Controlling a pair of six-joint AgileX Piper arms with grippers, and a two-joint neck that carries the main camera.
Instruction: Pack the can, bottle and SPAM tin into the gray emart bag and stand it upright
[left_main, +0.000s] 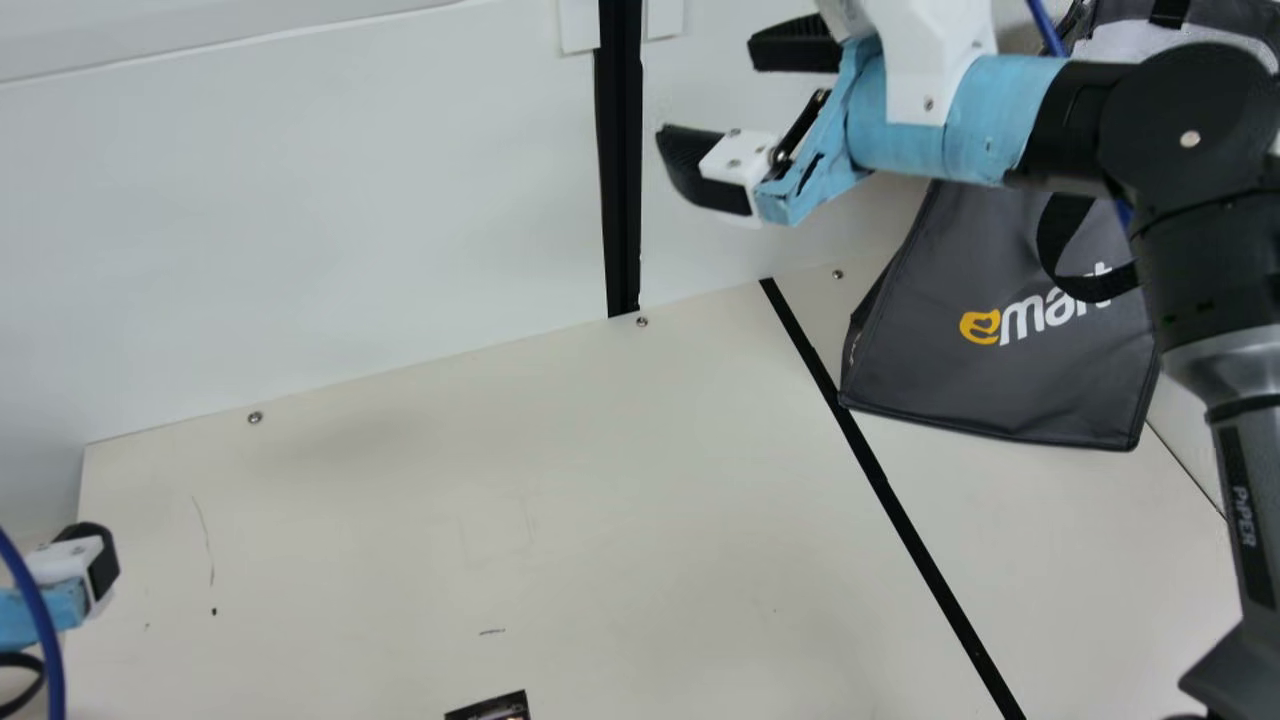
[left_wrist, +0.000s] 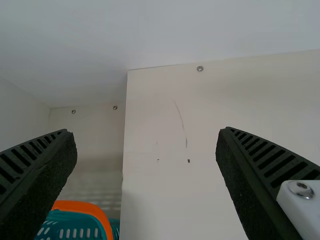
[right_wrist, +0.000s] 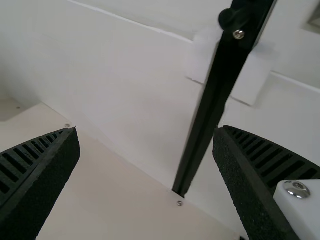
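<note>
The gray bag (left_main: 960, 365) stands at the right of the table (left_main: 450, 500) in the main view, its front showing yellow and white lettering, with a black handle (left_main: 1062, 245) hanging over it. The right arm (left_main: 1185, 130) crosses in front of the bag's upper part. Its end effector (left_main: 712, 100) hangs high before the white wall (left_main: 300, 200), spread wide with nothing between the fingers. The left end effector (left_main: 98, 565), at the main view's left edge, is spread and holds nothing. A black line (left_main: 900, 510) runs along the table. The corner of a dark printed item (left_main: 490, 709) peeks in at the bottom edge, too little to identify. In the left wrist view, an orange-rimmed teal basket (left_wrist: 82, 206) sits beyond the table's side edge.
</note>
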